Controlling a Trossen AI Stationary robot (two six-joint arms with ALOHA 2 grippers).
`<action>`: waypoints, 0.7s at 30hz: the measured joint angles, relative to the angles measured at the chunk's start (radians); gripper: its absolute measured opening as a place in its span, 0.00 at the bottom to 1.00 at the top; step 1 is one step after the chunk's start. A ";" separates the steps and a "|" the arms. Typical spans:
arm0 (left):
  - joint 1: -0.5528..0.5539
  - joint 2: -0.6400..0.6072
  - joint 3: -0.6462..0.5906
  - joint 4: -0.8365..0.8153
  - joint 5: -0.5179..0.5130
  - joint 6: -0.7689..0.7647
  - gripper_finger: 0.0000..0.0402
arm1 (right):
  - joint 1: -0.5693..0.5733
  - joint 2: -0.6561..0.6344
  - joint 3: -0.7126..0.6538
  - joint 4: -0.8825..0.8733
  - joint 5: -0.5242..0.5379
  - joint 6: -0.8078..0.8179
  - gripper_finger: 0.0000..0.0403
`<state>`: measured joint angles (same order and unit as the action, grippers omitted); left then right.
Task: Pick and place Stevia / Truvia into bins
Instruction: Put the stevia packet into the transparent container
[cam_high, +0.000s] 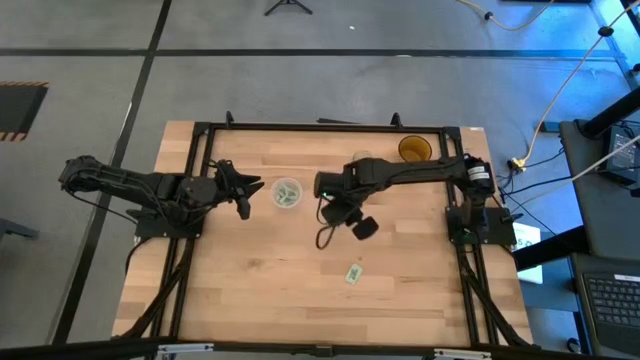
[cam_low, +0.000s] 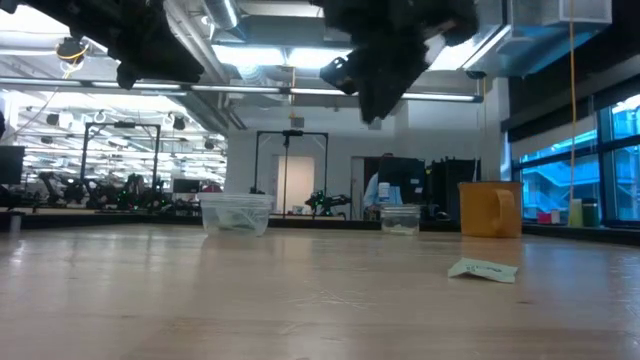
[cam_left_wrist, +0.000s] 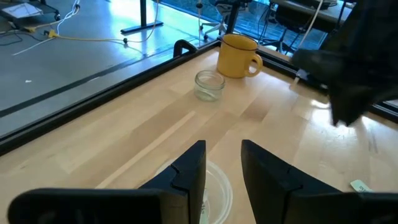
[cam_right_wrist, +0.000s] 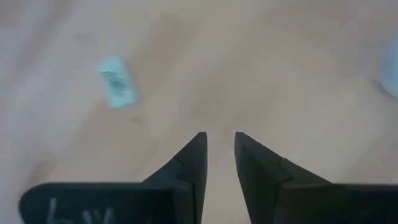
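One pale green sachet (cam_high: 353, 273) lies flat on the wooden table toward its near side; it also shows in the low view (cam_low: 483, 270) and the right wrist view (cam_right_wrist: 117, 89). The wide clear cup (cam_high: 287, 193) stands mid-table with greenish sachets inside (cam_low: 236, 213). My right gripper (cam_high: 362, 228) hangs above the table between cup and sachet, narrowly open and empty (cam_right_wrist: 219, 140). My left gripper (cam_high: 245, 195) hovers just left of the clear cup, narrowly open and empty (cam_left_wrist: 224, 155); the cup's rim (cam_left_wrist: 219, 186) shows below its fingers.
A yellow mug (cam_high: 415, 150) and a small glass cup (cam_high: 362, 157) stand near the table's far edge (cam_left_wrist: 239, 56) (cam_left_wrist: 209, 85). A black frame borders the table. Bare wood lies around the lone sachet on the near half.
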<state>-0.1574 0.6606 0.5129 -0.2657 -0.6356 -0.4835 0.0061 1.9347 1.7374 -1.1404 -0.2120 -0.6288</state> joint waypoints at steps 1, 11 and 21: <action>0.000 0.000 0.000 0.000 0.000 0.000 0.24 | 0.010 0.000 -0.002 -0.005 -0.031 -0.016 0.21; 0.000 0.000 0.000 0.000 0.000 0.000 0.24 | 0.176 0.000 -0.176 0.054 0.060 -0.113 0.21; 0.000 0.000 0.000 -0.001 0.000 -0.001 0.24 | 0.306 0.001 -0.359 0.286 0.089 -0.106 0.21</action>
<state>-0.1574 0.6609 0.5129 -0.2670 -0.6353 -0.4845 0.3116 1.9358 1.3785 -0.8549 -0.1229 -0.7352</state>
